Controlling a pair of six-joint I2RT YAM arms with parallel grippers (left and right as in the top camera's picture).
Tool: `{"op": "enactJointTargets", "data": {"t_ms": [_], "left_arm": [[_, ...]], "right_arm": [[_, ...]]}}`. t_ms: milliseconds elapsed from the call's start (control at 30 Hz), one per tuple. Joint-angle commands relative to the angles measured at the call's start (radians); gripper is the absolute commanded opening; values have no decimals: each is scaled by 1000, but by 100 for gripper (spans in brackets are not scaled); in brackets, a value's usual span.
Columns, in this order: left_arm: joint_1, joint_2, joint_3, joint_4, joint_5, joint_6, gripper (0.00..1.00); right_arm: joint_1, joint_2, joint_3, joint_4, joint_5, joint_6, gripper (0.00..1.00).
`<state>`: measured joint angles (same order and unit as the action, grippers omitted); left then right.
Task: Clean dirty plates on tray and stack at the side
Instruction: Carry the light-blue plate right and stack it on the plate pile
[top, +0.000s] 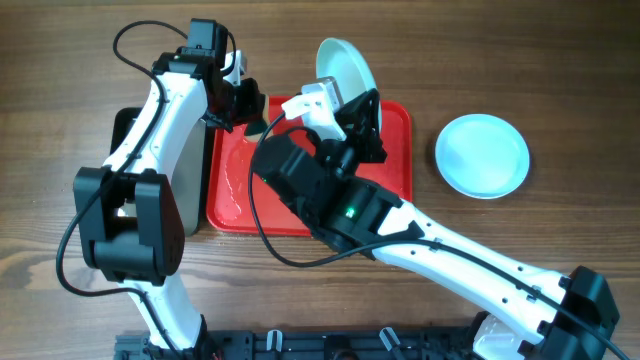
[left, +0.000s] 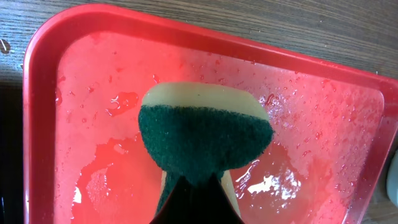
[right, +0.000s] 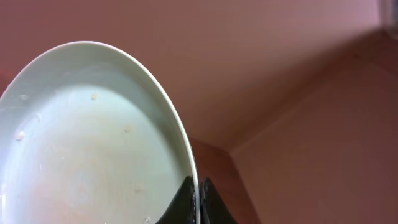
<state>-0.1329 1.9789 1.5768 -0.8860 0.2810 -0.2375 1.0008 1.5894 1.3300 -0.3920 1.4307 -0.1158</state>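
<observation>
Right wrist view is showing the right gripper (right: 198, 200) pinching its jaws tight on the rim of a pale plate (right: 93, 143), which is standing tilted on edge with small specks sitting on its inner face. Overhead, that plate is leaning above the far edge of the red tray (top: 225, 150). The left gripper (left: 198, 202) is clamping shut on a yellow sponge (left: 205, 140), green scouring side facing its camera, and is hanging over the tray's wet floor, where water is pooling and beading. A turquoise plate (top: 483, 155) is lying flat on the wooden table (top: 560, 60), apart from the tray on its right. A black tray (top: 192, 170) is sitting against the red tray's left side, partly under the left arm (top: 165, 110).
</observation>
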Motion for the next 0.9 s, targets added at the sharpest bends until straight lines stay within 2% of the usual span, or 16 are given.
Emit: {"op": "enactJointTargets", "data": {"t_ms": [0, 67, 167, 367, 433, 533, 633, 867], "left_arm": [[-3, 0, -6, 3, -11, 21, 4], [-3, 0, -6, 3, -11, 21, 4], [-3, 0, -6, 3, -11, 20, 4], [-4, 0, -6, 2, -10, 20, 4], [-6, 0, -6, 2, -10, 20, 4], [-6, 0, -6, 2, -10, 20, 4], [-6, 0, -6, 3, -13, 20, 4], [-6, 0, -6, 3, -13, 20, 4]], "right_arm": [[6, -23, 3, -142, -303, 177, 4], [-16, -23, 3, -259, -578, 368, 4], [-79, -20, 3, -339, -861, 518, 4], [-275, -37, 6, -363, -1219, 541, 4], [-387, -81, 7, -348, -1382, 541, 4], [-531, -140, 7, -360, -1522, 542, 4], [-741, -203, 7, -414, -1641, 542, 4], [-1125, -193, -13, -584, -1639, 539, 4]]}}
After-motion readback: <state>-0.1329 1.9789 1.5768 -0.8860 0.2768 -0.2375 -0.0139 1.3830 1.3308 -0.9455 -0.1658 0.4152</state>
